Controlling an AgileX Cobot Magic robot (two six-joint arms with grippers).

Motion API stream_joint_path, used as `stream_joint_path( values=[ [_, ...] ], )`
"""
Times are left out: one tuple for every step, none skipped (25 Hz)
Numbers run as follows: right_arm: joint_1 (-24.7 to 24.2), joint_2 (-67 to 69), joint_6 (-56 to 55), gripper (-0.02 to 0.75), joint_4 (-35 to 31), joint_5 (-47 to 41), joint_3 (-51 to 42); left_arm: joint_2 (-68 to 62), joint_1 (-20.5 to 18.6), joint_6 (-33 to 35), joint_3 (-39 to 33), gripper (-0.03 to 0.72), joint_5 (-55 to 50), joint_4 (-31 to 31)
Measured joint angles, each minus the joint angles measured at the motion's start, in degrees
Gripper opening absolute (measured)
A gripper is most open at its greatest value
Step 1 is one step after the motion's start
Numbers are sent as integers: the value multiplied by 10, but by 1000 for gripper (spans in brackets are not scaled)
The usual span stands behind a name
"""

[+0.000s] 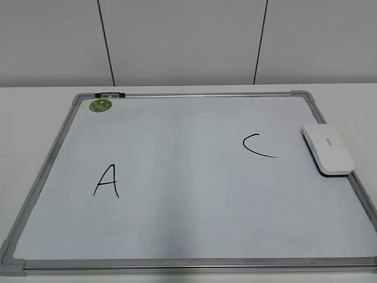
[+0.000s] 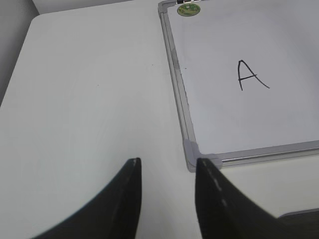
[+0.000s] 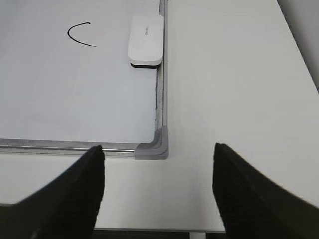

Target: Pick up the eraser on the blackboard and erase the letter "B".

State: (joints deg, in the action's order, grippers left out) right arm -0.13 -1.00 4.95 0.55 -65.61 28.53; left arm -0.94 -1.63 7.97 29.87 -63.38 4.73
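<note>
The blackboard (image 1: 41, 183) is a white dry-erase board with a silver frame, lying flat on the table. The white eraser (image 1: 328, 149) lies on its right edge, over the frame; it also shows in the right wrist view (image 3: 145, 40). A black "A" (image 1: 106, 181) and a black "C" (image 1: 256, 145) are on the board. No letter "B" shows; the board between them is blank. My left gripper (image 2: 167, 162) is open and empty over the table by the board's near left corner. My right gripper (image 3: 158, 146) is open and empty by the near right corner.
A round green magnet (image 1: 100, 105) sits at the board's far left corner, next to a black clip (image 1: 110, 94) on the frame. White table (image 2: 89, 89) lies left and right of the board. A grey wall stands behind.
</note>
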Motion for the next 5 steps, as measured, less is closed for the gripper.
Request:
stream_joint_path(
  values=[
    [0, 0, 0, 501, 0, 0, 0, 0, 0, 0, 0, 267, 0, 0],
    [0, 0, 0, 501, 0, 0, 0, 0, 0, 0, 0, 264, 0, 0],
    [0, 0, 0, 501, 0, 0, 0, 0, 0, 0, 0, 260, 0, 0],
    [0, 0, 0, 501, 0, 0, 0, 0, 0, 0, 0, 255, 0, 0],
    [0, 0, 0, 501, 0, 0, 0, 0, 0, 0, 0, 253, 0, 0]
  ],
)
